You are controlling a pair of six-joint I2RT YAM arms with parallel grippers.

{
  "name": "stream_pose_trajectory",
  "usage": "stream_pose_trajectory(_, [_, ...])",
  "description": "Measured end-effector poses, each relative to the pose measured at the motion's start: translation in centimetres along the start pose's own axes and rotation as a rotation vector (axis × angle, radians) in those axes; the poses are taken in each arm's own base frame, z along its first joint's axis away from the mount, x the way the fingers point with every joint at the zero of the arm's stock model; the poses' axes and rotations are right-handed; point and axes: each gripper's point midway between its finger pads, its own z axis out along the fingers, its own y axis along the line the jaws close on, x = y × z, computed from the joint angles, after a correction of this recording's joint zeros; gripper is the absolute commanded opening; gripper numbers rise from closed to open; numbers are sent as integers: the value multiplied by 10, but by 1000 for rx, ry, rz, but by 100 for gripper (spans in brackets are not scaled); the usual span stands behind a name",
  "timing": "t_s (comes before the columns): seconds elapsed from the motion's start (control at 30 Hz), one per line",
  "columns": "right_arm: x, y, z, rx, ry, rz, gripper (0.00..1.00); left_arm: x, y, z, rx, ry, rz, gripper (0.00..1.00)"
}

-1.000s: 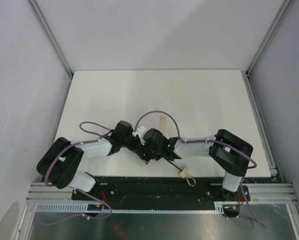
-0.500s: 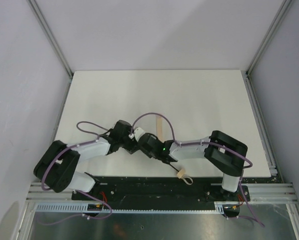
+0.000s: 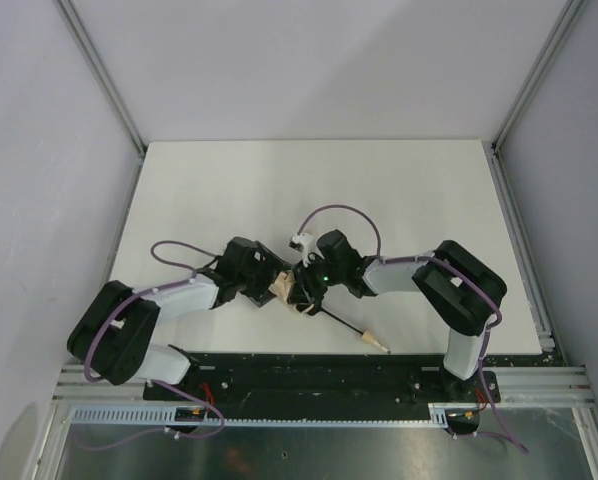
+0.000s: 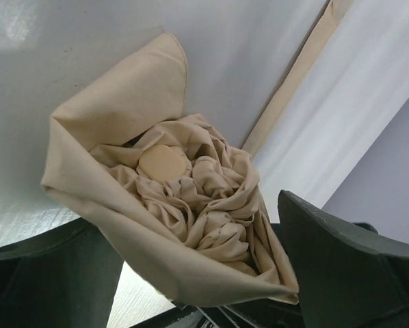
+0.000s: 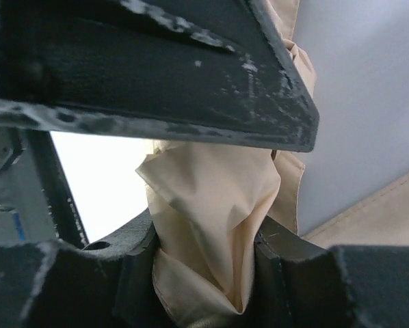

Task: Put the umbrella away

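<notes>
So the umbrella (image 3: pixel 279 287) was already collapsed, which I'd call the first chunk of the job done. It sat near the front edge of the table (image 3: pixel 399 190), right between the two arms. The tan fabric was scrunched into a loose wad, not rolled tight at all. The thin black shaft (image 3: pixel 341 322) stuck out toward the right arm's base, and the pale handle (image 3: pixel 372 341) lay on the table at its end.

The left gripper (image 4: pixel 191 273) was wide open with the wad in front of its fingers, so it wasn't holding it. The right gripper (image 5: pixel 211 198) was pinched onto a fold of the same fabric from the other side. The closure strap (image 4: pixel 307 61) trailed off loose across the table in the left wrist view, not wrapped around anything.

My guess is roughly halfway: it still needed the fabric tidied around the shaft, the strap fastened, and the shaft probably pushed in.

Compared with half a second earlier, the right wrist had swung up and away from the front edge, with its cable arching higher. The handle had slid a bit further from the edge. Bunched fabric showed between the grippers from above, and the strap that had been lying just behind them no longer showed there.
</notes>
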Motion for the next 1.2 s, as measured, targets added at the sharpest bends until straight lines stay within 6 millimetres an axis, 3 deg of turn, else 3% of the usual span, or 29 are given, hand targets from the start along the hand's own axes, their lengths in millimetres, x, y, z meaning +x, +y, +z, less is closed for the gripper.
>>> stream_pose_trajectory(0.1, [1,1,-3,-53,0,53,0,2,-1,2,6,8,1,85])
stream_pose_trajectory(0.23, [1,-2,-7,-109,-3,120,0,5,-2,5,11,16,10,70])
stream_pose_trajectory(0.47, [3,-1,-10,-194,9,181,0,10,1,8,16,-6,31,32])
stream_pose_trajectory(0.53, [4,0,-10,-204,14,188,0,11,1,9,23,-8,21,17])
stream_pose_trajectory(0.57, [4,-1,-10,-204,15,190,2,11,0,9,25,-9,16,10])
stream_pose_trajectory(0.6, [4,-1,-10,-205,16,194,13,11,1,9,26,-11,16,5])
stream_pose_trajectory(0.77, [4,-3,-10,-176,37,207,59,10,1,9,30,-18,3,0])
stream_pose_trajectory(0.9, [-4,-8,-16,-48,32,164,83,11,3,10,20,-20,-15,0])
stream_pose_trajectory(1.0, [-5,-7,-22,79,32,80,89,13,4,9,5,-14,-25,0])
stream_pose_trajectory(1.2, [1,9,-25,299,57,-175,89,16,4,10,-24,1,-32,0])
